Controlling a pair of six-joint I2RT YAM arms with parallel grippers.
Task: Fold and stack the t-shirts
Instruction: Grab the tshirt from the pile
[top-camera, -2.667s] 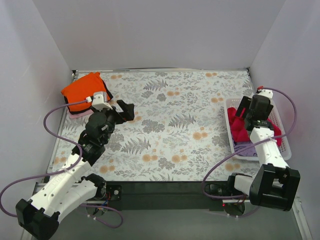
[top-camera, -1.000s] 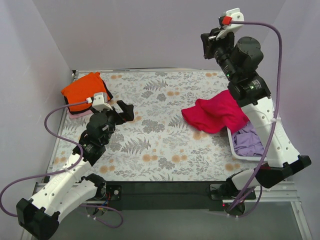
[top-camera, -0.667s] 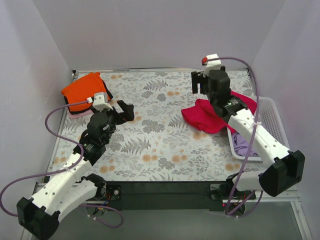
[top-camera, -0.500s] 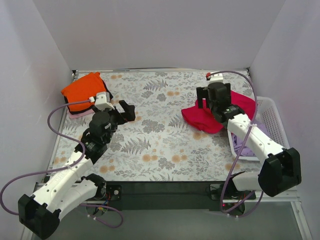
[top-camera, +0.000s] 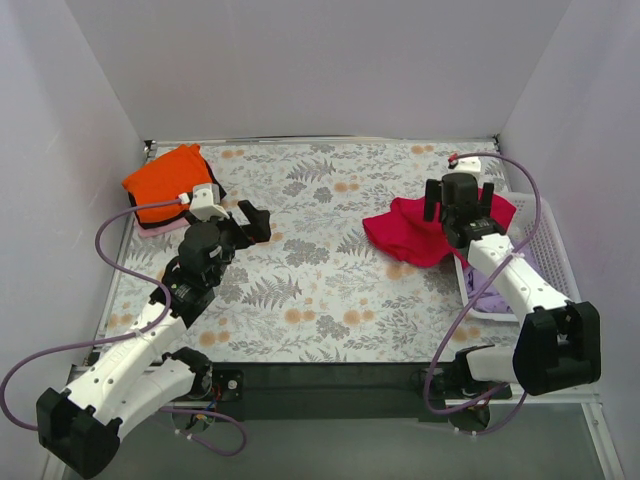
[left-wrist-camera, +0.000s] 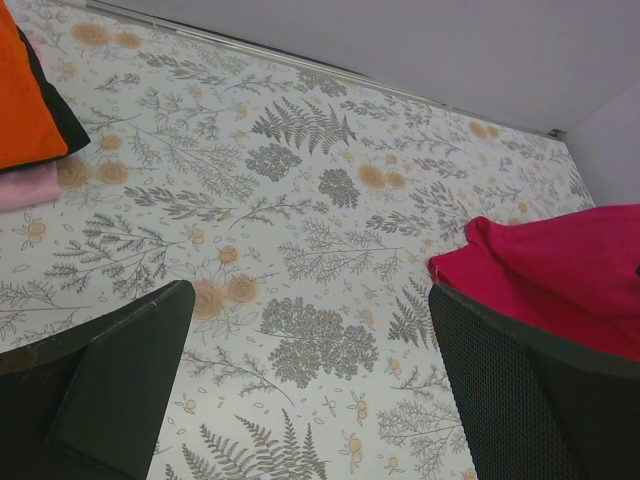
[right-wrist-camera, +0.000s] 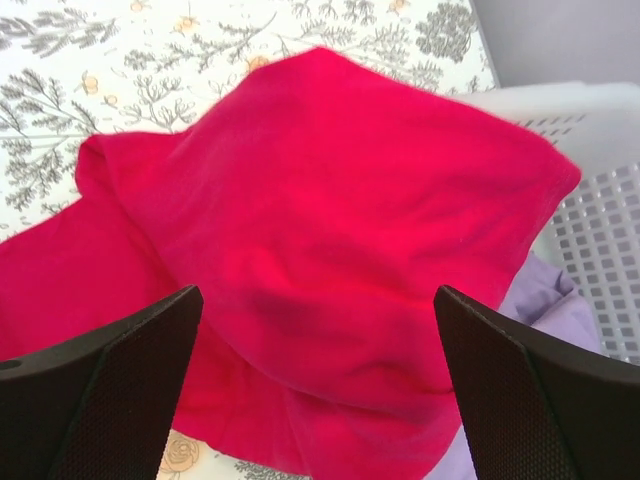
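Observation:
The crimson-magenta t-shirt lies crumpled on the table's right side, draped over the basket's left rim; it shows in the right wrist view and the left wrist view. My right gripper hovers open and empty just above it. The lavender t-shirt lies in the basket. The orange t-shirt sits folded on the pale pink one at the far left. My left gripper is open and empty above the table near that stack.
A white lattice basket stands at the table's right edge. The floral tablecloth covers the table. Grey walls enclose the back and both sides.
My right gripper lifted the crimson shirt out of the basket, dropped it on the table, and came down open over it. The left arm barely moved.

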